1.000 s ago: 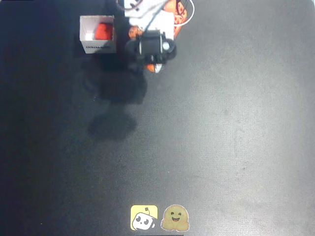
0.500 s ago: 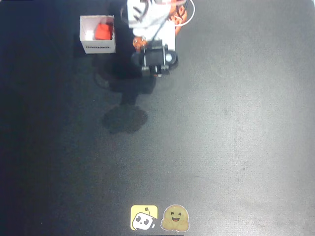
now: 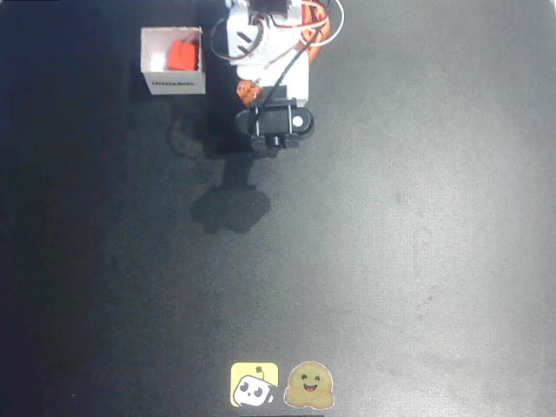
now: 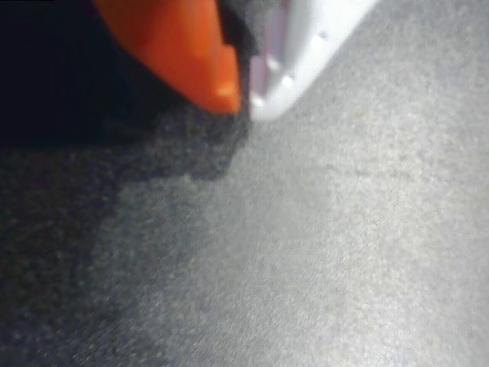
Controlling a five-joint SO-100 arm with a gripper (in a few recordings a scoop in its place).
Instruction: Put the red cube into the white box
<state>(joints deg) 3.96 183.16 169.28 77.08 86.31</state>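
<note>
Red cube (image 3: 182,56) sits in white box (image 3: 173,60); pincer (image 4: 243,95) tips together, empty; two stickers (image 3: 283,385) at bench (image 3: 417,243) edge.

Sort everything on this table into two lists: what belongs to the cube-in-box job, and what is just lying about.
Belongs to the job:
- red cube, already inside the box
- white box, top left in the overhead view
- gripper, fingertips together, nothing between them

Just lying about:
- yellow robot sticker
- smiling blob sticker
- black table mat
</note>
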